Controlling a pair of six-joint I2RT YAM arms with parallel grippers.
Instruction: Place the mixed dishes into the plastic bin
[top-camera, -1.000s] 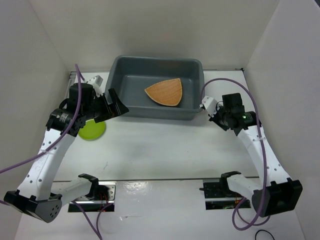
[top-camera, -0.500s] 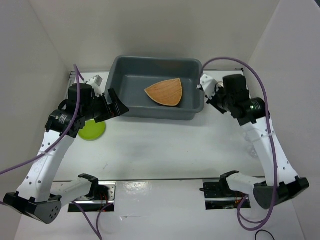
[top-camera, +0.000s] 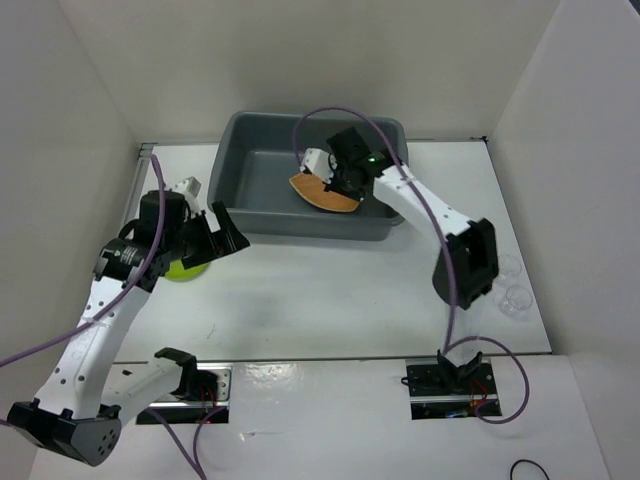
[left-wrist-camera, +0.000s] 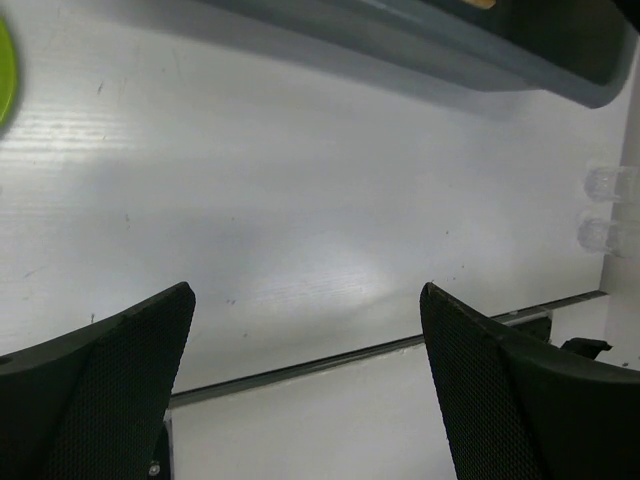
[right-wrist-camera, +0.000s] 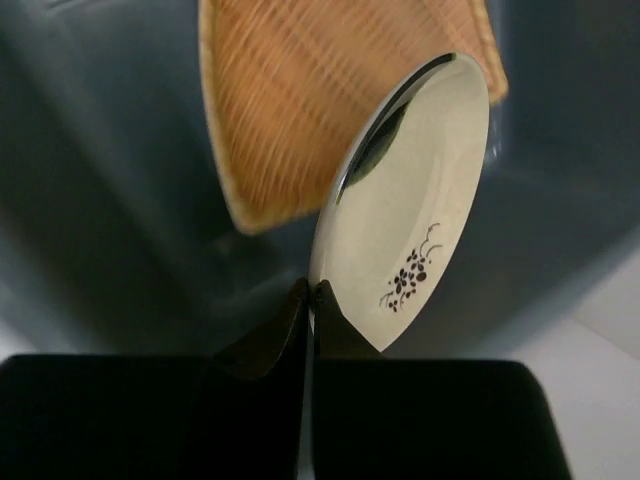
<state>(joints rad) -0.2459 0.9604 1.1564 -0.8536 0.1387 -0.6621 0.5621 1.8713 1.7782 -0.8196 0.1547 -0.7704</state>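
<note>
Three plates (top-camera: 328, 193), two cups (top-camera: 512, 283) (clear)

Bright, even overhead light; glare streaks the white bench (left-wrist-camera: 300, 260), soft shadows under arms, and wrist close-ups blur near the lens

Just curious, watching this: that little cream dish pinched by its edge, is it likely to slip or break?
The small cream dish looks glossy, so probably slippery. The right gripper pinches only its rim, so it may swing. It seems rigid, perhaps breakable.

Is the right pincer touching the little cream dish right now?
Touching. In the right wrist view the right pincer is shut on the rim of the cream dish, holding it edge-on above the woven plate inside the bin.
</note>
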